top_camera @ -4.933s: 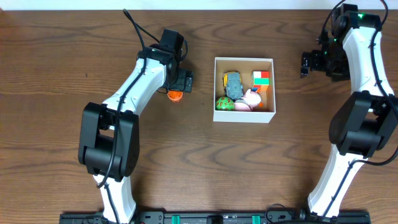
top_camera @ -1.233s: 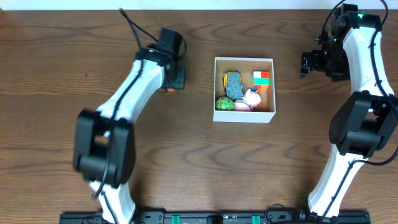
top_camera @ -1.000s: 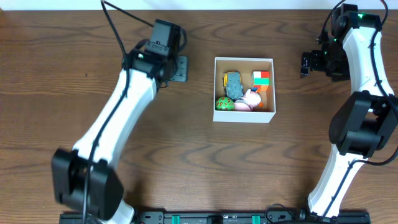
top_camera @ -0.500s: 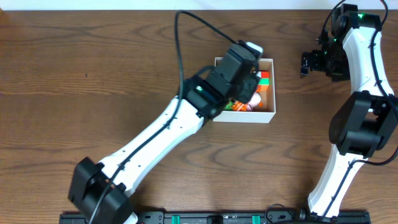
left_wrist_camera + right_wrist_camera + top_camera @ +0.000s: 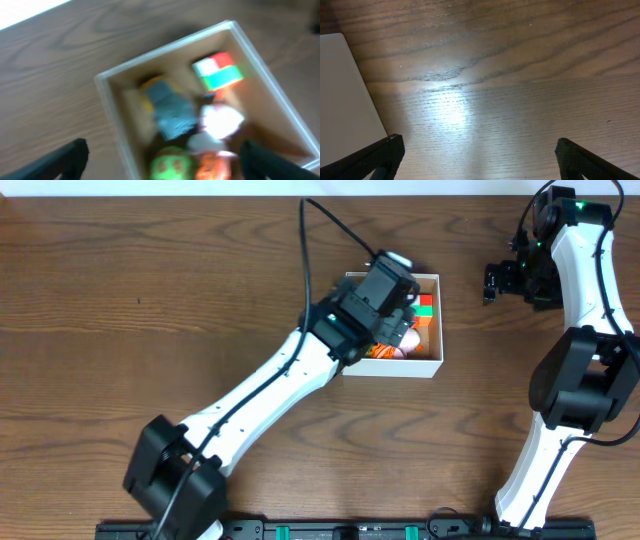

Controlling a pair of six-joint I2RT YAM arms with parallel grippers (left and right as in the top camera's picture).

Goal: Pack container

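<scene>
Over the wooden table (image 5: 100, 330), the right gripper (image 5: 480, 157) hovered splayed and empty at the far right, the left gripper (image 5: 162, 161) hung spread wide, holding nothing, above the container (image 5: 392, 368) at the far middle, which held a car (image 5: 167, 107), a cube (image 5: 218, 71), a green ball (image 5: 170, 166) and an orange toy (image 5: 212, 166).

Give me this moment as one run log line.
left gripper: open above container | orange toy: inside container | right gripper: open, empty, over table
</scene>
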